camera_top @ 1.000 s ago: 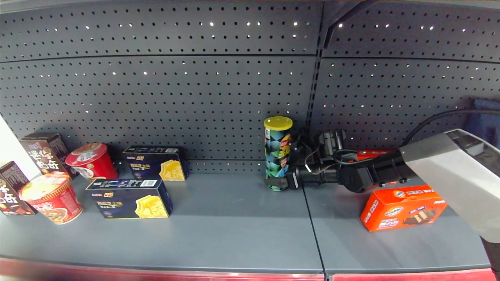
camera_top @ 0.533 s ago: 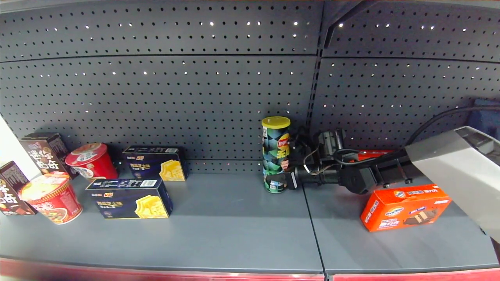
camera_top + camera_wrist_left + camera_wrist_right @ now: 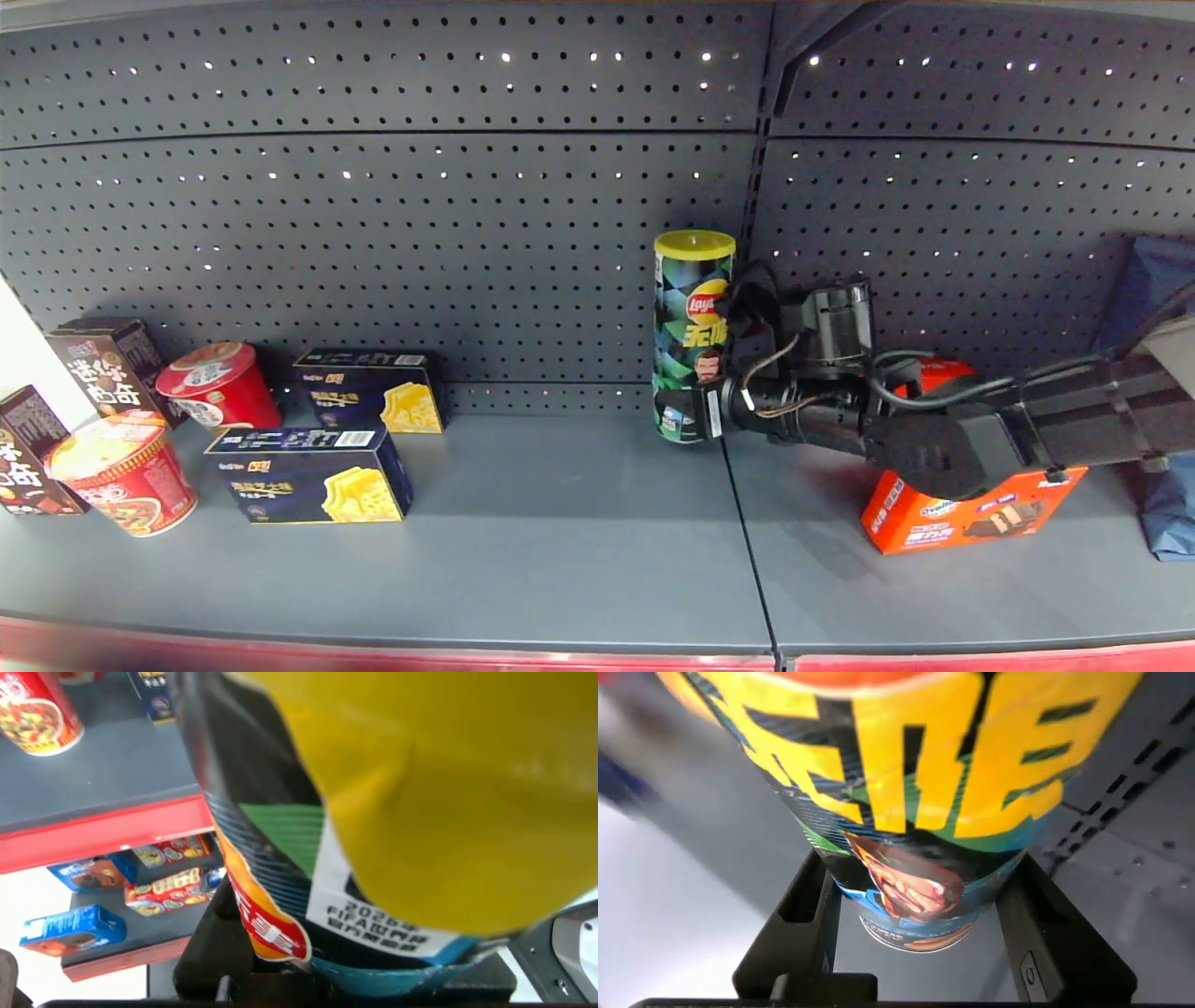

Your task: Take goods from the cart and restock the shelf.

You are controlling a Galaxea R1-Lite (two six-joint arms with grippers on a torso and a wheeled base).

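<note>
Robot's right gripper [image 3: 686, 415] holding an upright chips can [image 3: 693, 327] at the back of a store shelf [image 3: 560, 523].

The can is a tall smooth cylinder with a flat yellow plastic lid and a glossy wrap of black, green and teal triangles. The wrap carries a red-and-yellow round logo, bold yellow lettering and a small printed face. The black jaws of the gripper clamp the can low on its body, one finger on each side. It stands by the seam between two matte grey metal panels, close to the perforated pegboard [image 3: 420, 233] (whether its base touches the shelf cannot be told). To its right lies an orange cardboard box [image 3: 971, 518]. Well to the left are dark blue boxes [image 3: 313, 471] and red noodle cups [image 3: 126, 471]. The left gripper [image 3: 374, 971] grips a yellow and dark chips bag, above a red-edged shelf.
</note>
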